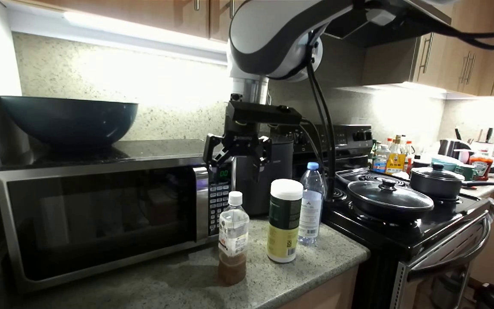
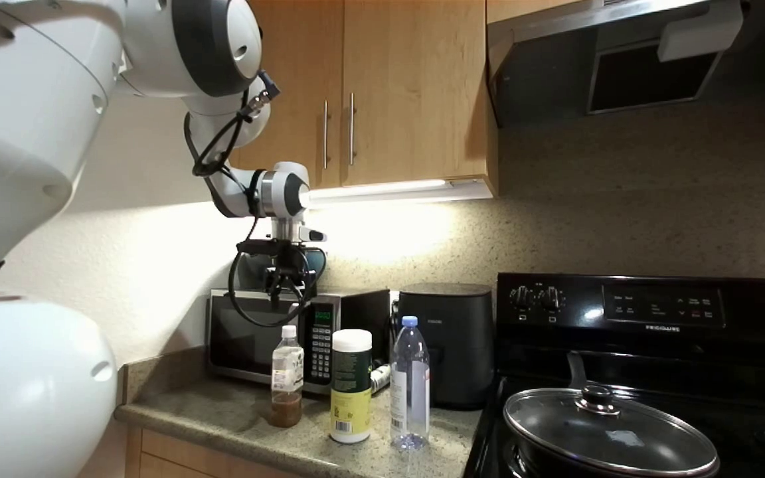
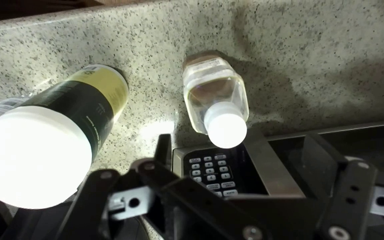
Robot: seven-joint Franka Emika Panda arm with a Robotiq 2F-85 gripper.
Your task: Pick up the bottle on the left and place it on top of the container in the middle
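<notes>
The bottle, with a white cap and brown liquid at its base, stands upright on the counter in both exterior views (image 1: 233, 240) (image 2: 287, 378) and the wrist view (image 3: 215, 90). The container, a white-lidded jar with a dark band and yellow lower part, stands beside it in both exterior views (image 1: 284, 219) (image 2: 350, 392) and the wrist view (image 3: 88, 96). My gripper (image 1: 235, 169) is open and empty, above the bottle's cap height and apart from it, near the microwave front. It also shows in an exterior view (image 2: 285, 292) and the wrist view (image 3: 240, 144).
A clear water bottle (image 1: 311, 206) with a blue cap stands close to the container. The microwave (image 1: 101, 219) and a dark air fryer (image 2: 445, 345) stand behind. A stove with a lidded pan (image 1: 390, 201) borders the counter (image 1: 341, 251).
</notes>
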